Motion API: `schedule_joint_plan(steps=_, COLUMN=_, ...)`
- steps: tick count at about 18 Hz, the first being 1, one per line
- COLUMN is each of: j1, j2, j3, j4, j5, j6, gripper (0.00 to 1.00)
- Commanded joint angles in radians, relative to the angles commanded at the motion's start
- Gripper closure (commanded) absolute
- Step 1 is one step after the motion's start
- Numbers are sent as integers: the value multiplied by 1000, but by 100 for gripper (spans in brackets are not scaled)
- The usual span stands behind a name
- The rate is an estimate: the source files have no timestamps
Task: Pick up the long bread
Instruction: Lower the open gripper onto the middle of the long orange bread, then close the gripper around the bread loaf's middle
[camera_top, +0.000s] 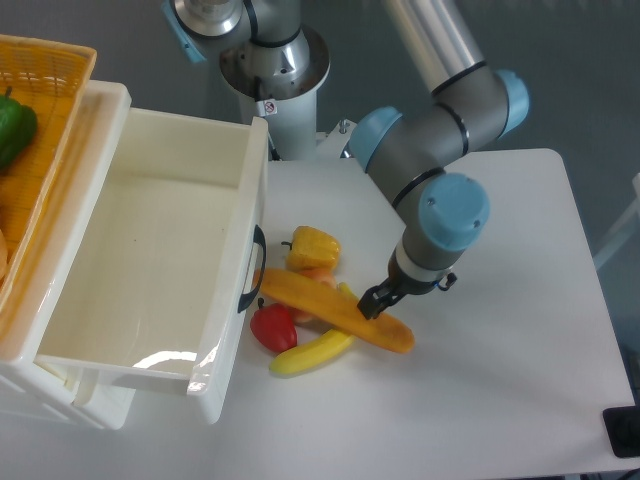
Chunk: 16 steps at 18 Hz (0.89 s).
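Beneath the end effector (373, 303) lies the long bread (335, 311).

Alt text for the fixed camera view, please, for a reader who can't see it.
A robot gripper reaches down onto the right part of a long bread lying on a white table, among a banana, red pepper and yellow pepper. An open white drawer stands left.

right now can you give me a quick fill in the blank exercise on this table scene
1. The pincer is over the long bread's ____ end.
2. The banana is ____ in colour.
3. The white drawer stands ____.
4. The red pepper lies beside the drawer's black ____.

Missing words: right; yellow; open; handle
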Motion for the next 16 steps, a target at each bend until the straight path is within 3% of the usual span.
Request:
schedule_joint_plan(steps=7, j1=-15, j2=-31, j3=2, j4=37, j5=-14, j6=-87, gripper=0)
schedule_joint_plan(steps=16, j1=-38, j2=-57, j3=2, j4=91, j5=-9, j6=-84, gripper=0)
